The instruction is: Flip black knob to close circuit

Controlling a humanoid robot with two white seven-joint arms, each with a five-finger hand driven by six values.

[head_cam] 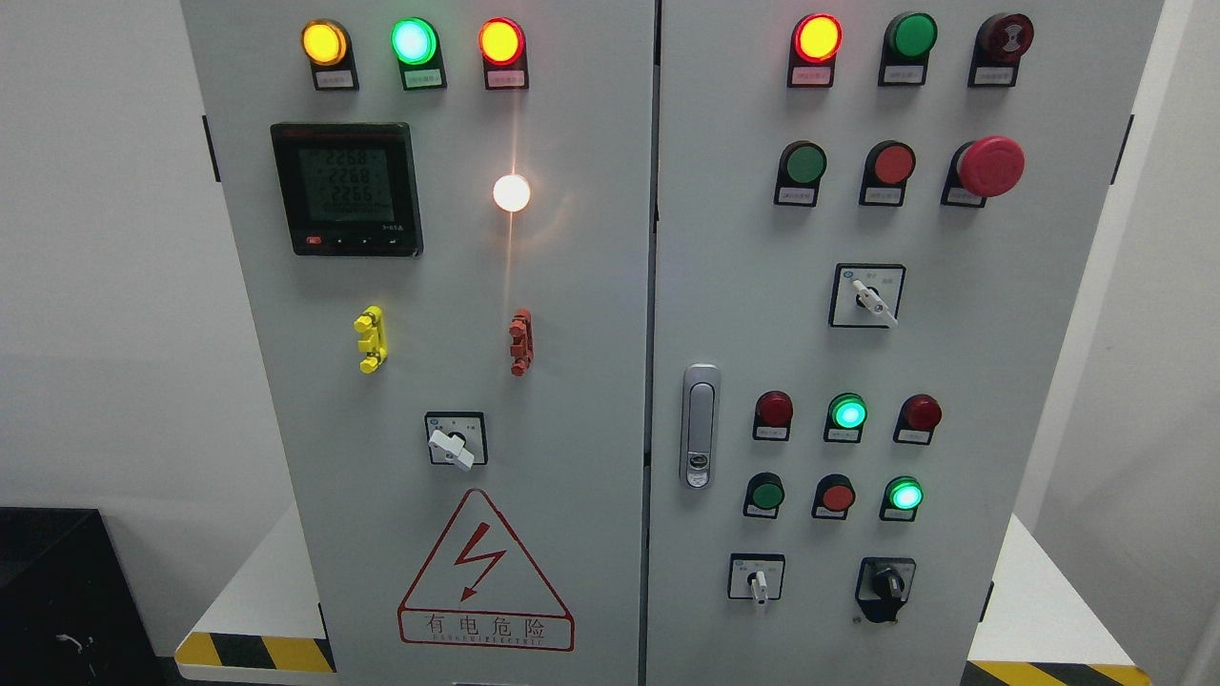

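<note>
Neither robot hand of mine shows, so I cannot tell their state; the black knob sits low on the right cabinet door.

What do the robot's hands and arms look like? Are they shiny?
They can't be seen here. Neither arm nor hand is in this head view, only the grey cabinet with its lights, buttons and the black knob at lower right. So their colour or shine can't be told.
</note>
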